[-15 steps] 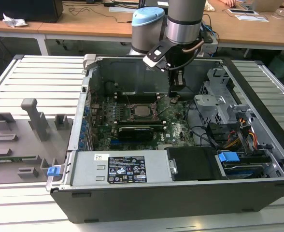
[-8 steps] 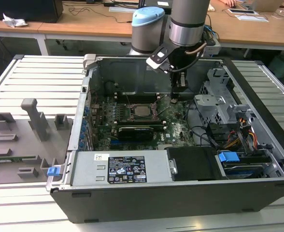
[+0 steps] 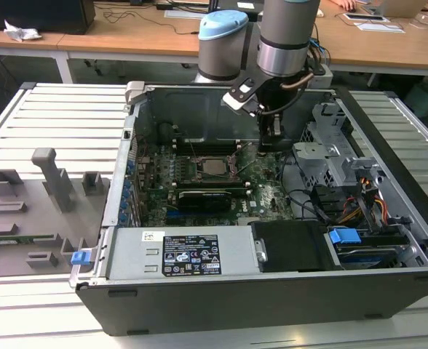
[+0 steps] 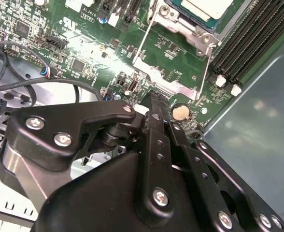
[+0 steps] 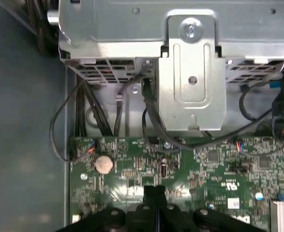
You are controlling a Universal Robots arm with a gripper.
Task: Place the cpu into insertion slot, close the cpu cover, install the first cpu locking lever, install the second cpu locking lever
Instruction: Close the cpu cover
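Open PC case (image 3: pixel 272 302) lies on the slatted table (image 3: pixel 61 116), w/ a grey fixture tray (image 3: pixel 32 211) to the exterior view's left of it. The arm hangs in from the far side. The gripper (image 3: pixel 267 148) sits low over the green mainboard (image 3: pixel 268 195), just to the exterior view's right of the insertion slot (image 3: pixel 197 168), between the slot and the metal drive cage (image 3: pixel 330 156).

Pincer state: narrow. In both wrist views we see the black fingers (image 5: pixel 149 193) pressed together at the tip, w/ nothing between them.

cpu (image 3: pixel 215 166): seated in the slot, pale silvery top up. Its corner also shows in the second wrist view, apart from the fingertips.

cpu cover (image 4: pixel 168 77): silvery frame. It looks raised off the slot rather than flat on the chip, since we see green board through its opening. Its free end points toward the gripper, and the fingertip is right at that end. Touching or just beside: we can't tell.

Misc: coin cell (image 5: pixel 104 164) on the board near the fingertip. Black memory slots (image 4: pixel 248 43) run beside the socket. Cable bundle (image 5: pixel 86 111) runs betw. board and cage.
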